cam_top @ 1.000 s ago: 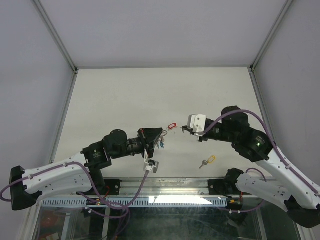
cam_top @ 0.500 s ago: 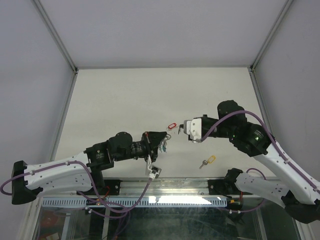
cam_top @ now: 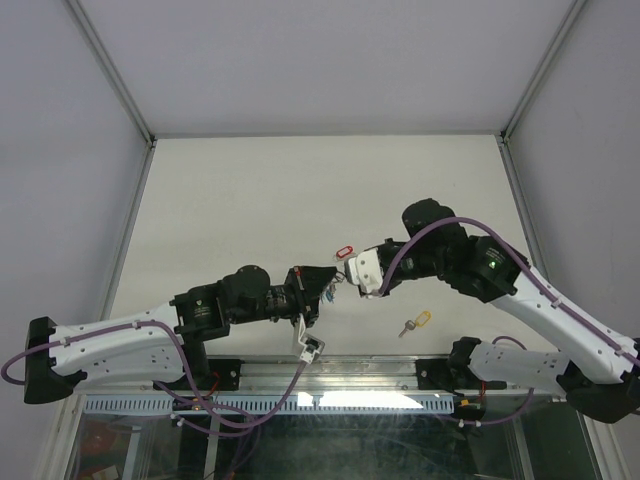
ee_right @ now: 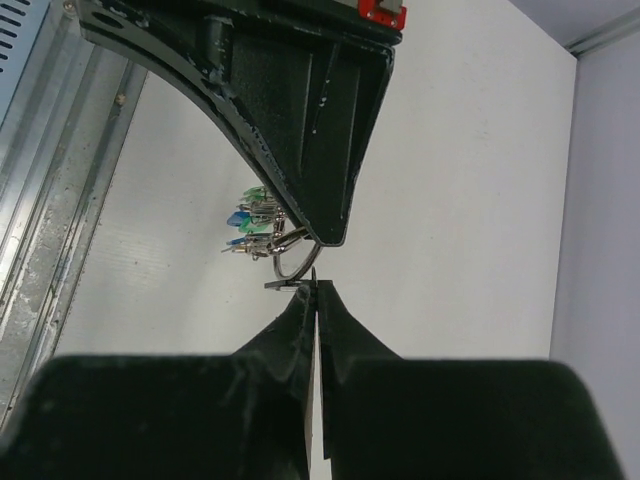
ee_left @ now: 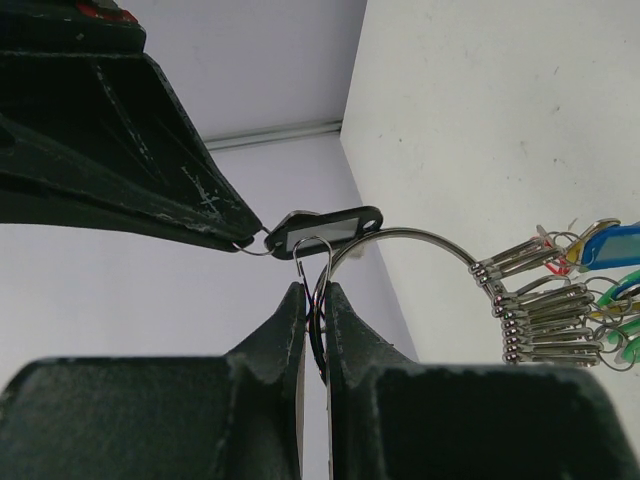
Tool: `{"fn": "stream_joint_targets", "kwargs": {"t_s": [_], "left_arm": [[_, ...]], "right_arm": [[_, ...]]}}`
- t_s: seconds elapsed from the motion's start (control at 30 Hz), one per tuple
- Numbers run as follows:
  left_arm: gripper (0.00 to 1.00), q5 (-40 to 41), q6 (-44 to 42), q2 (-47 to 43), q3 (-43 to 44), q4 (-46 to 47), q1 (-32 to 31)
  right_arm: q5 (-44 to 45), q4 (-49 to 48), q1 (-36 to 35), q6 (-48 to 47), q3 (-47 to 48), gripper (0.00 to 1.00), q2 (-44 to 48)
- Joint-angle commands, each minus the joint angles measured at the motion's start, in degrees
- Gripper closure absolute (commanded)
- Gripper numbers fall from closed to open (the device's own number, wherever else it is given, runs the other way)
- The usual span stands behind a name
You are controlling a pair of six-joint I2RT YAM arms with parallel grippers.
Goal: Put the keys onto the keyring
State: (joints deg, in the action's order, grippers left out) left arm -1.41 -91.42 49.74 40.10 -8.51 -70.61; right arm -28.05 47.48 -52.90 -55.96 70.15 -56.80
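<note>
Left wrist view, 6 o'clock: left gripper (ee_left: pixel 315 300), fingers (ee_left: pixel 270 340) nipped almost together on the thin wire of the keyring (ee_left: pixel 410 233). From the pinch, wire arching up and over toward 3 o'clock, strung there with a bunch of keys (ee_left: pixel 545 315), blue and green heads at the far edge. Just at 12 o'clock of the fingertips, black key (ee_left: pixel 322 227) lying crosswise, its left end caught in the closed tip of the right gripper (ee_left: pixel 243 239), reaching in from 10 o'clock. Small wire loop of that key overlapping the ring just above the pinch; threaded or only touching, impossible to tell.

Right wrist view, 6 o'clock: own fingers pressed tight, black key edge-on as a thin dark sliver at 9 o'clock of the tips; ring and bunch at 10 o'clock beyond.

Top view: grippers tip to tip above the table (cam_top: pixel 300 180), right at 2 o'clock of left. On the table, red key (cam_top: pixel 345 249) at 12 o'clock of the meeting point, near; yellow key (cam_top: pixel 415 322) at 4 o'clock, well apart.
</note>
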Motion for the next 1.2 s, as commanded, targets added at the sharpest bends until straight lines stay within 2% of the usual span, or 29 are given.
{"fn": "stream_joint_targets", "kwargs": {"t_s": [0.0, 0.83, 1.17], "left_arm": [[1.00, 0.05, -1.79, -0.21, 3.32, 2.45, -0.68], [1.00, 0.07, -1.62, -0.22, 2.93, 2.40, -1.11], [1.00, 0.37, -1.71, -0.11, 2.98, 2.12, -1.29]], "right_arm": [[3.13, 0.52, -2.09, -1.05, 3.09, 1.00, -0.93], [7.10, -5.32, -5.45, -0.68, 1.85, 1.00, -2.64], [4.21, -4.22, -5.81, -1.12, 1.88, 1.00, -2.88]]}}
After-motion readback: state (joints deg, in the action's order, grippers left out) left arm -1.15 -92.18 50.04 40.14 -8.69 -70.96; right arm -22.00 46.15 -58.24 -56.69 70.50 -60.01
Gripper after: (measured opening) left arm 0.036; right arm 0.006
